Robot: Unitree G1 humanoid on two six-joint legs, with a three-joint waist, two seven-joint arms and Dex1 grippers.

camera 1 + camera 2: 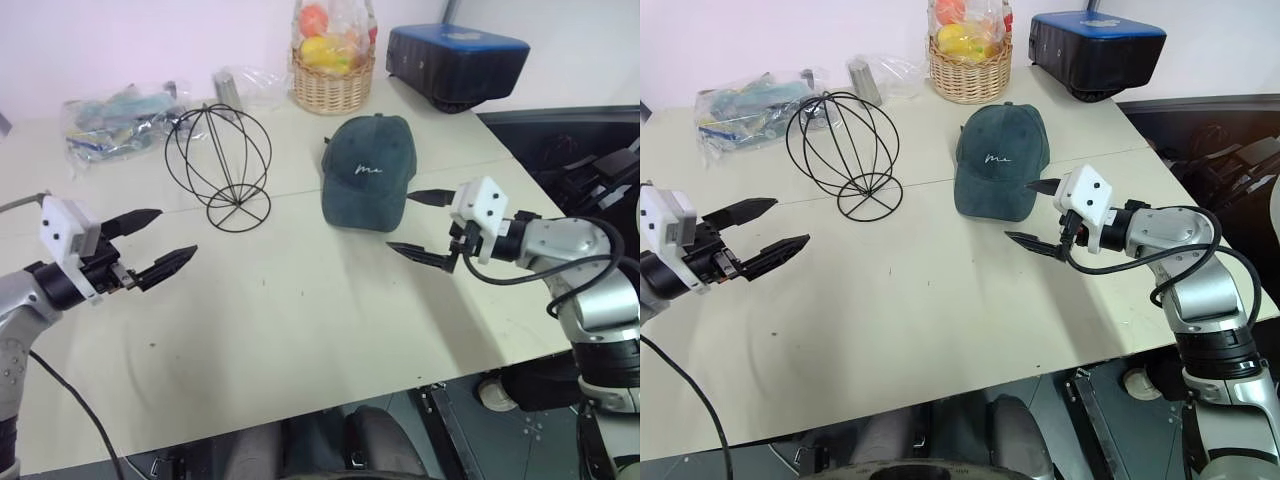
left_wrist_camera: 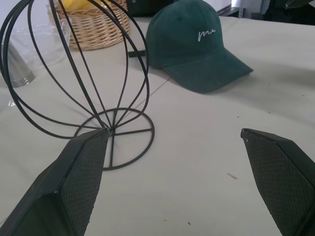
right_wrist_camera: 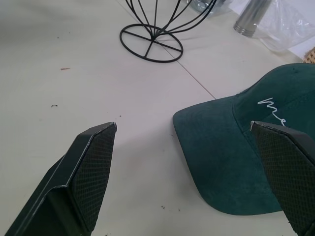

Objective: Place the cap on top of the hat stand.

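- Both grippers gaped empty: right gripper (image 1: pixel 421 226) just beside the cap (image 1: pixel 368 170), left gripper (image 1: pixel 158 241) near the hat stand (image 1: pixel 219 164).
- Pinching the brim edge squarely looked wisest.

Silver-grey jointed arms, white box wrist housings, looping black cables, textured black pointed fingers (image 1: pixel 165 266).

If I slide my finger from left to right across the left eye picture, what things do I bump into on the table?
Left gripper → hat stand → cap → right gripper.
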